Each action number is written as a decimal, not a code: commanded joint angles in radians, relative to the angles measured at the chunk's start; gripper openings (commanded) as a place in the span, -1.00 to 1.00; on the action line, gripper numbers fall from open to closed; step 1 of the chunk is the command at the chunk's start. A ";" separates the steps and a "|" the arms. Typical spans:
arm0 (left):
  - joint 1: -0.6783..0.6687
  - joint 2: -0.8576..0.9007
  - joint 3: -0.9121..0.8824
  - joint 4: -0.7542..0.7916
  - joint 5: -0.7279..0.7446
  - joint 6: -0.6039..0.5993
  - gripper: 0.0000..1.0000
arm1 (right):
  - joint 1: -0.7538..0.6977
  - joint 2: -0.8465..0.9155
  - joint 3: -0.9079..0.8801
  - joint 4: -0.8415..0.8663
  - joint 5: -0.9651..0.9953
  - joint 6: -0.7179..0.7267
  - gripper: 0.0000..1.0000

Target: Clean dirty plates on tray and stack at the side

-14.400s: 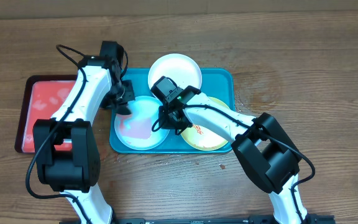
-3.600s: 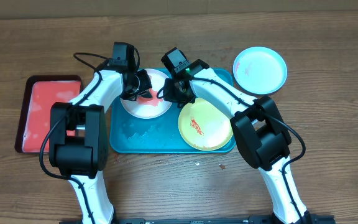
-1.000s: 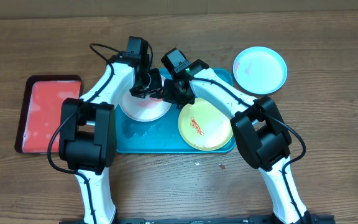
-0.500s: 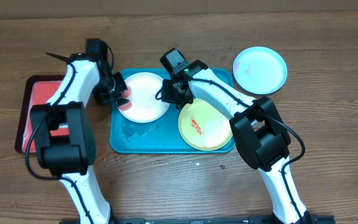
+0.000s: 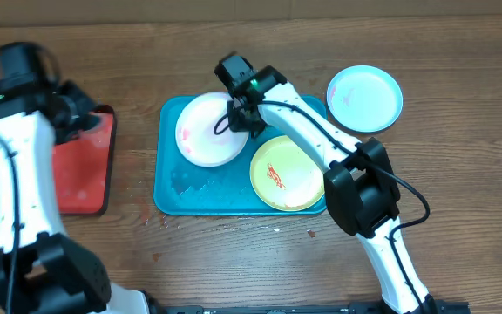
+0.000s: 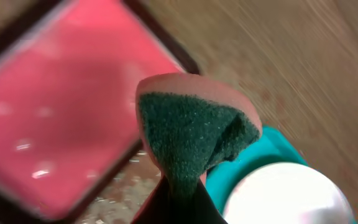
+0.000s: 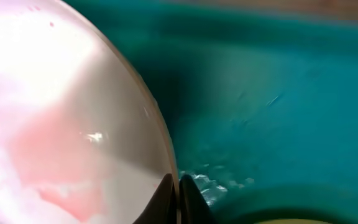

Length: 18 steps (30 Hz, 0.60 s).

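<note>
R gripper has its jaws pinched shut on the right rim of the white plate. That plate is held up over the upper-left part of the teal tray w/ a faint pink smear. The yellow-green plate, w/ a red smear, lies in the tray's lower-right part, and the pale blue plate is on the table off the tray's upper-right corner. L gripper, left of the teal tray over a corner of the red tray, is clamped on a green-faced sponge.
</note>
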 commanded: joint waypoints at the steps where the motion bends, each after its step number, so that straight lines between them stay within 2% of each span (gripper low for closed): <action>1: 0.083 -0.003 0.008 -0.038 0.001 -0.024 -0.91 | 0.055 0.002 0.142 -0.055 0.267 -0.119 -0.93; 8: 0.186 0.011 0.008 -0.063 0.001 -0.024 -0.92 | 0.196 0.002 0.328 -0.174 0.833 -0.179 -0.92; 14: 0.201 0.012 0.008 -0.063 -0.003 -0.023 -0.92 | 0.331 0.002 0.361 -0.105 1.089 -0.538 -0.93; 18: 0.201 0.012 0.008 -0.063 -0.003 -0.019 -0.91 | 0.390 0.002 0.361 -0.059 1.161 -0.759 -0.93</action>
